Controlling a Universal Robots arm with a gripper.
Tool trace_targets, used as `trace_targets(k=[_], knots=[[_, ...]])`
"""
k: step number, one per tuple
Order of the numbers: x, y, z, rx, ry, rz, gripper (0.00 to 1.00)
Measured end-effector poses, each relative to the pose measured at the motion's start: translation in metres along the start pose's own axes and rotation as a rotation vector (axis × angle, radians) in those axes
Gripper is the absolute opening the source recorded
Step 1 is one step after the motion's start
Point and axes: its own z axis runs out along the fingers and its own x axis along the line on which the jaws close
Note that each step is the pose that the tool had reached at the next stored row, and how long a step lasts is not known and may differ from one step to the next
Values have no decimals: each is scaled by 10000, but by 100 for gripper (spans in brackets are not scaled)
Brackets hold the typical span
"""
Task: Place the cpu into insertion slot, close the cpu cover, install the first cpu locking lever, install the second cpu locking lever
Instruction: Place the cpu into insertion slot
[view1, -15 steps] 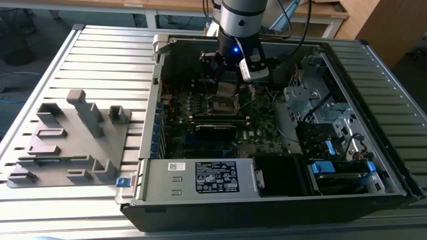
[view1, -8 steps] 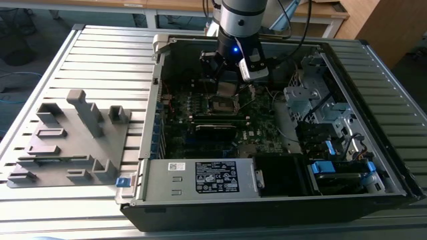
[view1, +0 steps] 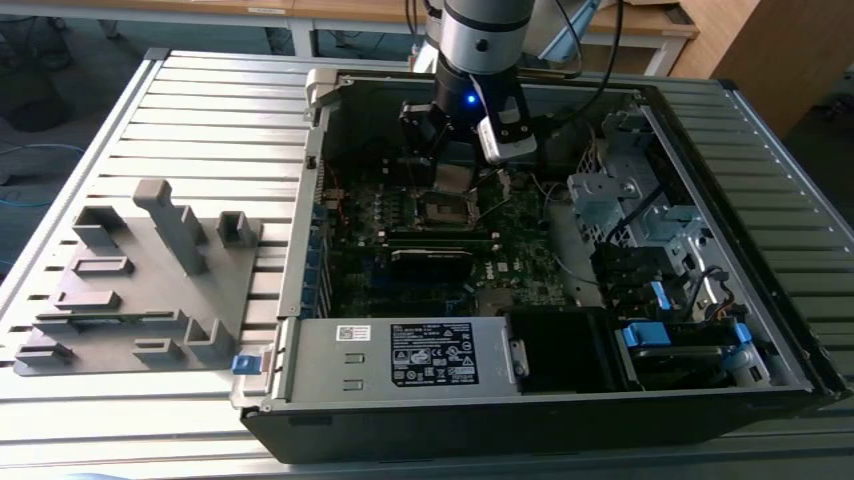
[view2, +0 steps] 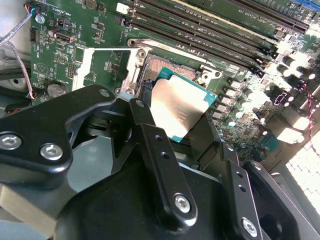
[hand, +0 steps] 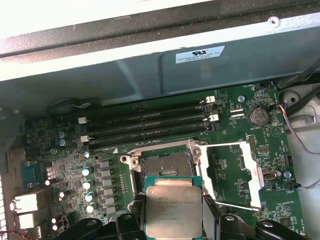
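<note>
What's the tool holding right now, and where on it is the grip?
The tool holds the cpu by two opposite edges, metal top exposed, close to the insertion slot.

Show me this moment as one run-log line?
hand: shut on cpu | cpu: held over insertion slot, not seated | cpu cover: open, lying beside slot

The cpu (hand: 173, 210) has a dull silver-grey metal top, faintly reflective. The cpu cover (hand: 253, 175) is thin, bright bare metal. The tool (view2: 172, 120) is matt black, with shiny screws. The tabletop (view1: 200, 120) is ribbed grey metal.
</note>
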Motion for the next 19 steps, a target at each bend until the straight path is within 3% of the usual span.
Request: trace_targets(k=[12,19], knots=[[0,0,0,0,-4,51,54],[0,-1,10,-9,-89,1124,54]])
